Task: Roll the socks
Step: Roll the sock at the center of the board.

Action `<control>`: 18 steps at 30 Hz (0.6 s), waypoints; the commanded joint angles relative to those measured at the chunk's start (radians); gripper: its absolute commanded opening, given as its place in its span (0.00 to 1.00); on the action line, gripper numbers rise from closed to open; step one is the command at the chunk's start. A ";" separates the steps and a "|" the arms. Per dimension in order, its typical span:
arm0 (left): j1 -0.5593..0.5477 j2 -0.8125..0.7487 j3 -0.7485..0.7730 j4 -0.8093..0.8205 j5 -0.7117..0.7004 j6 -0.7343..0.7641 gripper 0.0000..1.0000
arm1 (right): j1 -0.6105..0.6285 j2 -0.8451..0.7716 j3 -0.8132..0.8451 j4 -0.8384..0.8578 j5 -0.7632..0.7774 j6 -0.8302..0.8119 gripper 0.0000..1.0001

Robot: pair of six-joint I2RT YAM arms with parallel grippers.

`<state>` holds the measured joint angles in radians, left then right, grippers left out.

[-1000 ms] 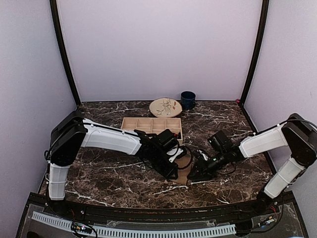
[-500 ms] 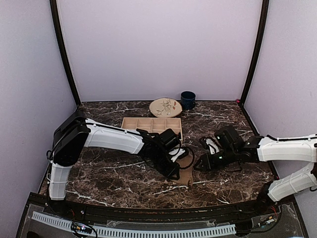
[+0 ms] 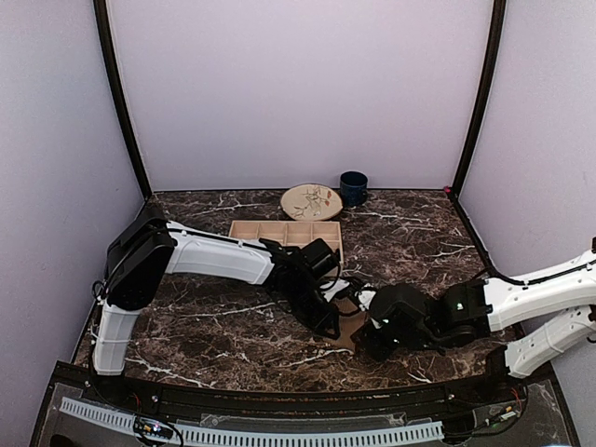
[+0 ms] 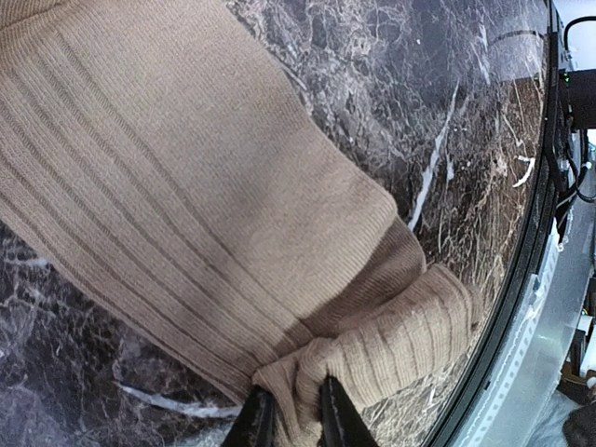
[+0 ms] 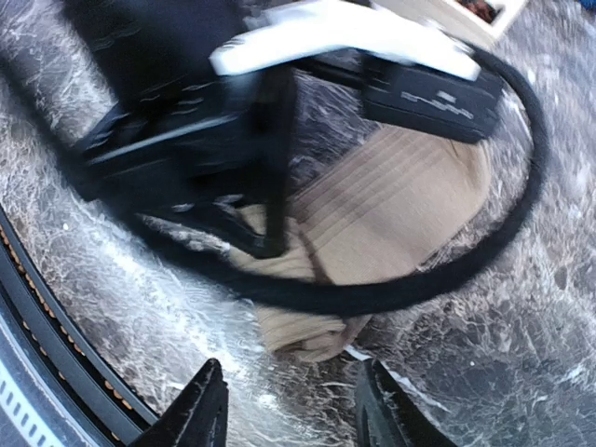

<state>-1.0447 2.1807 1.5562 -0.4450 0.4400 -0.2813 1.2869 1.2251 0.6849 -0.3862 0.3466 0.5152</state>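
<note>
On the tabletop [image 3: 205,326], left jaws pinch the sock [image 4: 186,186] at its folded end; right jaws empty, apart; rolling barely begun.

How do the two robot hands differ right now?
The left gripper is pinched shut on a fold of the tan sock; the right gripper stands open, empty. The left touches the sock; the right hovers just off it. Both have black fingers and point at that sock.

We see a dark marble counter [image 3: 200,326] carrying a tan sock [image 4: 186,186] near its middle, a compartmented wooden tray [image 3: 279,234] behind it, and a plate [image 3: 311,201] and blue mug [image 3: 353,187] at the far edge.
</note>
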 commanded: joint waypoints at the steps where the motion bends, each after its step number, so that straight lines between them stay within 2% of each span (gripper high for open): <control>1: 0.009 0.054 -0.014 -0.147 0.018 0.031 0.20 | 0.121 0.082 0.068 -0.043 0.188 -0.042 0.49; 5: 0.017 0.057 -0.006 -0.162 0.036 0.042 0.20 | 0.180 0.172 0.104 -0.069 0.221 -0.040 0.54; 18: 0.022 0.072 0.025 -0.211 0.099 0.074 0.19 | 0.184 0.325 0.157 -0.075 0.278 -0.096 0.58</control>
<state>-1.0237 2.2032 1.5890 -0.5327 0.5396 -0.2317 1.4662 1.5333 0.8211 -0.4683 0.5804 0.4515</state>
